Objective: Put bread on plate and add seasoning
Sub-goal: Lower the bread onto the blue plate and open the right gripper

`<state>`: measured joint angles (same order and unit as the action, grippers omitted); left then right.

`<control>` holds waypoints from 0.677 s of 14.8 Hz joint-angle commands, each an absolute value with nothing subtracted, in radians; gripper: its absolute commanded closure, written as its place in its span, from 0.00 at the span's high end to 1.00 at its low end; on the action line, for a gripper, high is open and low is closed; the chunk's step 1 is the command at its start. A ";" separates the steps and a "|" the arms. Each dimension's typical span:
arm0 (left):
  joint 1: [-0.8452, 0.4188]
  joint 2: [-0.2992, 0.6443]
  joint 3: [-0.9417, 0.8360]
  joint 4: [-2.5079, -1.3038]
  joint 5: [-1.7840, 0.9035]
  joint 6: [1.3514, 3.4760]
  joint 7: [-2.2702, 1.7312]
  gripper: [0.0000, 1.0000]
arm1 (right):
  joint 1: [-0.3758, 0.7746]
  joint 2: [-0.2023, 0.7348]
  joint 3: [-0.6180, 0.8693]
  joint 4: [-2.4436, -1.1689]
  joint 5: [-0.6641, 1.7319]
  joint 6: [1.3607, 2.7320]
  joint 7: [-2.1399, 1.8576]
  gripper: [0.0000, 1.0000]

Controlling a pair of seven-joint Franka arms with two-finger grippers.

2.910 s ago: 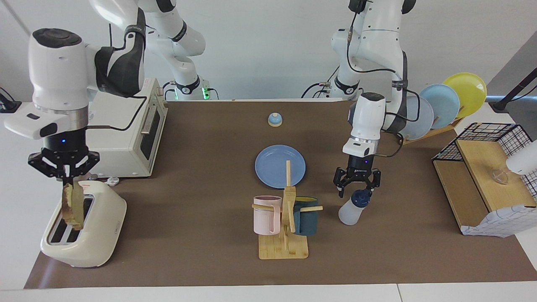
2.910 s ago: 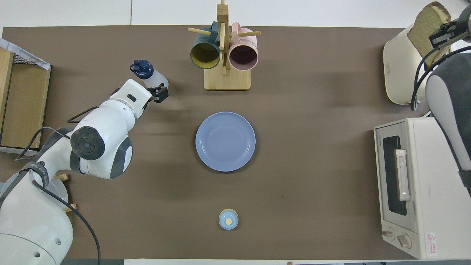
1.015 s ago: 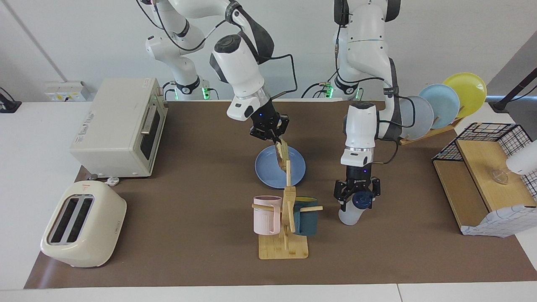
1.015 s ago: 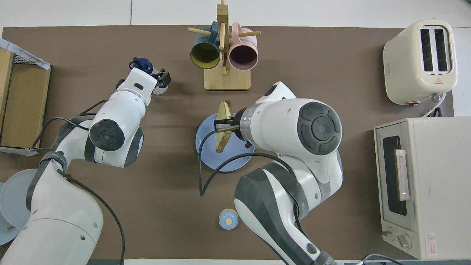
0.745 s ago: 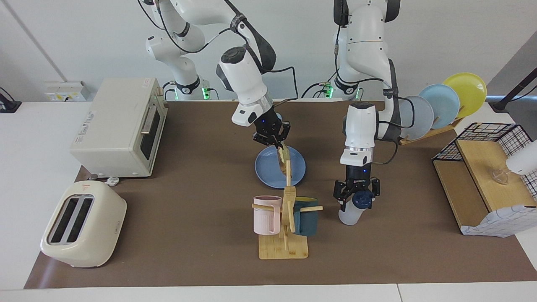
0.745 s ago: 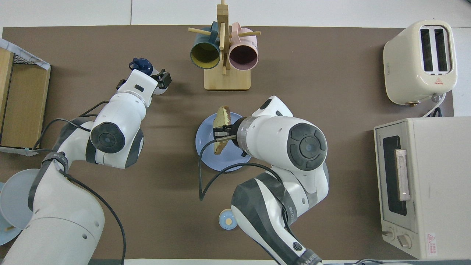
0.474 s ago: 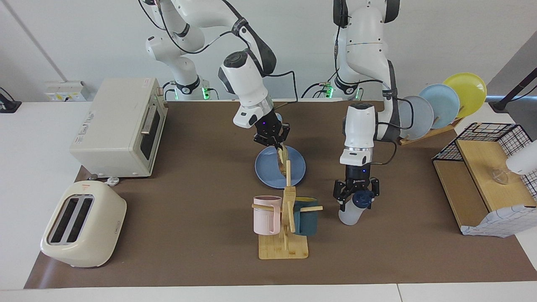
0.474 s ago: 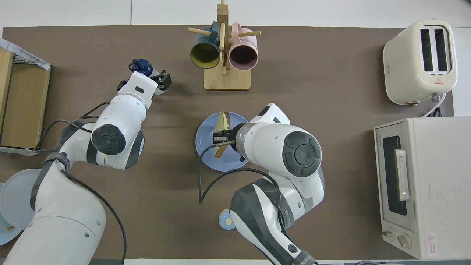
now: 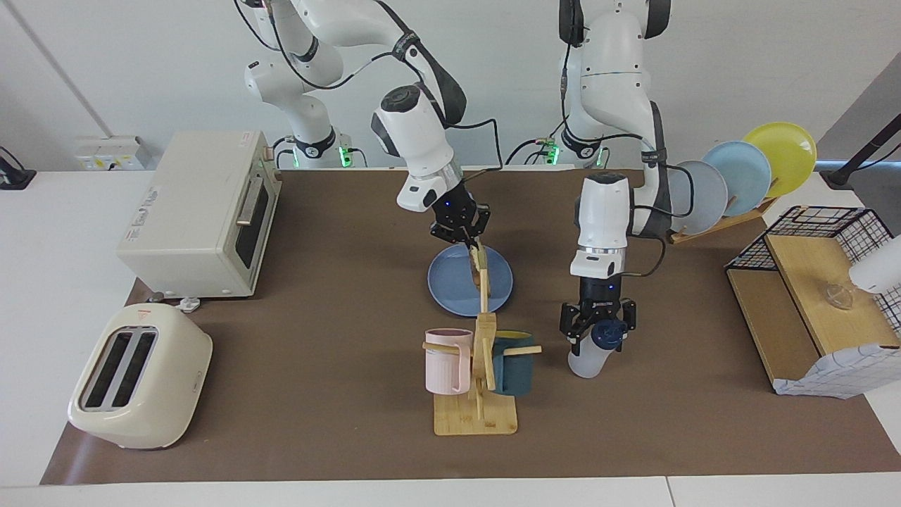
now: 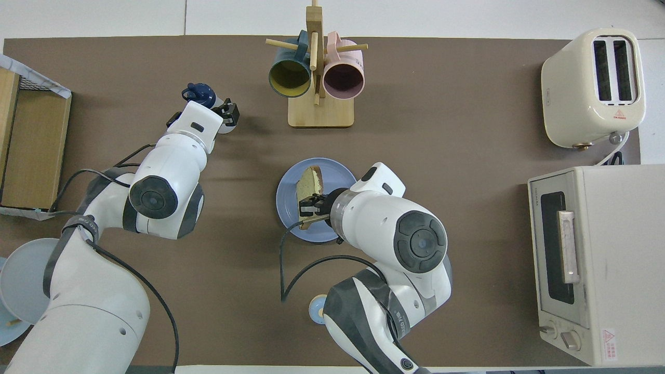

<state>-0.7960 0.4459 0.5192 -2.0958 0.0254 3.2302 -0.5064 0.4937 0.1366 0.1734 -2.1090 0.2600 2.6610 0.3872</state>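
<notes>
1. One square slice of tan-crusted bread (image 10: 309,183) leans tilted over the one round, flat, medium-blue plate (image 10: 289,203) in mid-table. The right gripper (image 9: 470,238) is pinched shut on the slice's edge.
2. One small translucent white plastic seasoning bottle with a navy cap (image 9: 595,344) stands toward the left arm's end of the table. The left gripper (image 9: 597,326) straddles its neck; whether the fingers press it, I cannot tell.
3. Two mugs, pink (image 9: 446,360) and dark teal (image 9: 512,366), hang on one wooden mug tree (image 9: 478,408), which blocks part of the plate in the facing view.
4. One cream two-slot toaster (image 9: 138,388), one boxy cream toaster oven (image 9: 197,213) and one blue-domed bell (image 10: 316,310) also sit on the brown table mat (image 9: 317,366).
</notes>
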 commanded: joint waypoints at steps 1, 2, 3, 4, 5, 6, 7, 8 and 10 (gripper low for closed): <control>-0.822 0.451 0.543 -2.114 0.009 3.272 -0.512 0.66 | 0.486 0.097 0.172 -2.163 0.284 2.684 0.338 0.00; -0.822 0.451 0.543 -2.115 0.011 3.275 -0.514 0.63 | 0.482 0.094 0.172 -2.171 0.284 2.684 0.330 0.00; -0.821 0.451 0.543 -2.114 0.009 3.280 -0.514 0.58 | 0.466 0.092 0.172 -2.180 0.284 2.684 0.330 0.00; -0.821 0.451 0.543 -2.114 0.009 3.284 -0.515 0.56 | 0.460 0.089 0.172 -2.186 0.284 2.683 0.330 0.00; -0.819 0.451 0.543 -2.114 0.009 3.284 -0.515 0.54 | 0.460 0.087 0.172 -2.190 0.284 2.684 0.331 0.00; -0.819 0.451 0.543 -2.114 0.009 3.284 -0.517 0.53 | 0.460 0.087 0.172 -2.191 0.284 2.683 0.336 0.10; -0.816 0.449 0.543 -2.114 0.011 3.286 -0.517 0.49 | 0.459 0.086 0.172 -2.197 0.284 2.683 0.336 0.14; -0.815 0.448 0.543 -2.112 0.011 3.286 -0.517 0.46 | 0.454 0.083 0.172 -2.206 0.284 2.683 0.336 0.15; -0.811 0.448 0.543 -2.112 0.011 3.286 -0.517 0.40 | 0.451 0.075 0.172 -2.227 0.284 2.686 0.337 0.19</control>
